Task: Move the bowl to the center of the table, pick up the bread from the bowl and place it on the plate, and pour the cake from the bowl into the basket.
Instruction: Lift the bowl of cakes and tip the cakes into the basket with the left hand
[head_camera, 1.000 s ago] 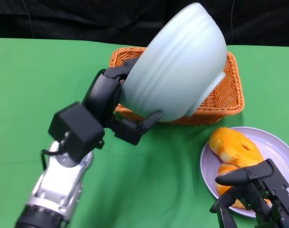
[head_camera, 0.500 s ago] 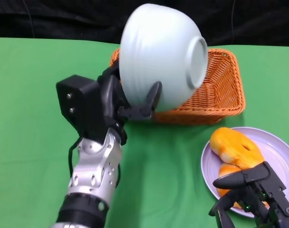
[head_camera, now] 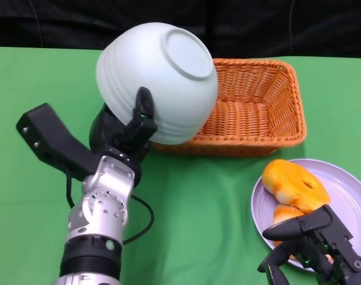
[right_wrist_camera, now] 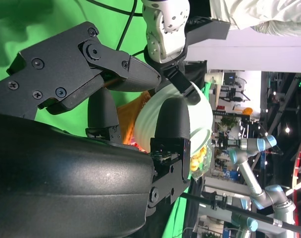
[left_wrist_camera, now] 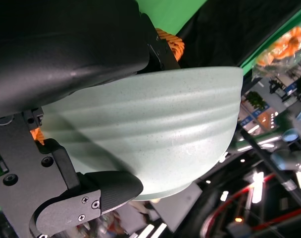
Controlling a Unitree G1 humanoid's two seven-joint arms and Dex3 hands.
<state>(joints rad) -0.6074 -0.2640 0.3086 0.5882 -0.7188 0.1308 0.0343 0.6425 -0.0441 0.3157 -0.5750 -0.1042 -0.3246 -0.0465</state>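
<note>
My left hand (head_camera: 126,132) grips the pale green bowl (head_camera: 158,83) by its rim and holds it in the air, turned over with its base facing up, at the left end of the orange wicker basket (head_camera: 260,122). The bowl (left_wrist_camera: 155,134) fills the left wrist view, with a black finger (left_wrist_camera: 93,196) against its ribbed side. The part of the basket that shows holds nothing; the bowl hides the rest, and no cake shows. The orange bread (head_camera: 293,185) lies on the lilac plate (head_camera: 347,190) at the lower right. My right hand (head_camera: 311,246) hovers at the plate's near edge, holding nothing, fingers apart.
Green cloth (head_camera: 198,214) covers the table, with a black backdrop behind its far edge. A black cable (head_camera: 142,222) loops beside my left forearm. The right wrist view shows the bowl (right_wrist_camera: 177,121) beyond my own fingers (right_wrist_camera: 103,111).
My left arm has swung left and rolled the bowl from tilted over the basket to fully upturned at the basket's left end. My right hand has barely moved.
</note>
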